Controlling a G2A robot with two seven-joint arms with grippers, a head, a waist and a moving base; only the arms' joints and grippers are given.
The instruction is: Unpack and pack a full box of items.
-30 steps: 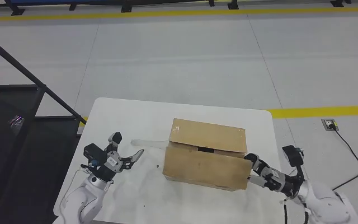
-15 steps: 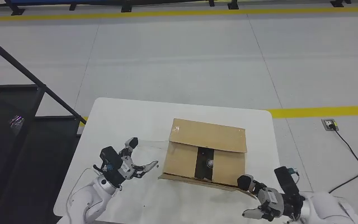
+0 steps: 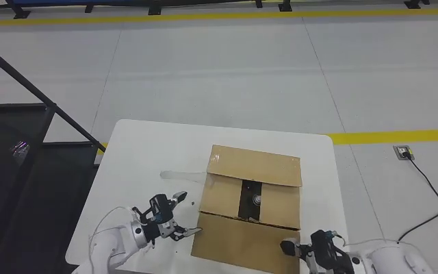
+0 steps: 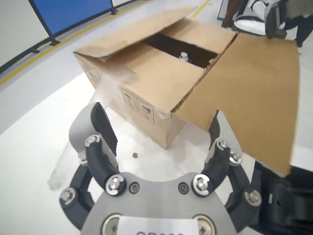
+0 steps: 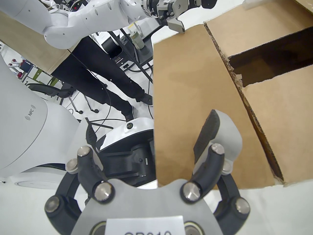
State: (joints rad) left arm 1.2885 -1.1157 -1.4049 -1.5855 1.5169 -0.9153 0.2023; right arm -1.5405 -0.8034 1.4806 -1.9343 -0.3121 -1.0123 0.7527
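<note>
A brown cardboard box stands on the white table. Its near flap lies folded out flat toward me, and its far flap is tilted up. A dark slot between the inner flaps shows a bottle cap. My left gripper is open, just off the box's near left corner, beside the flap's edge. My right gripper is open at the flap's near right corner, one finger over the cardboard. The left gripper shows beyond the flap.
A strip of clear plastic lies on the table left of the box, and a scrap hangs at the box's corner. The out-folded flap stops short of the table's near edge. A dark rack stands left of the table.
The near flap has swung up and over, and now lies flat toward me. My right gripper drew back to the table's near edge. My left gripper moved right, up to the box's corner.
</note>
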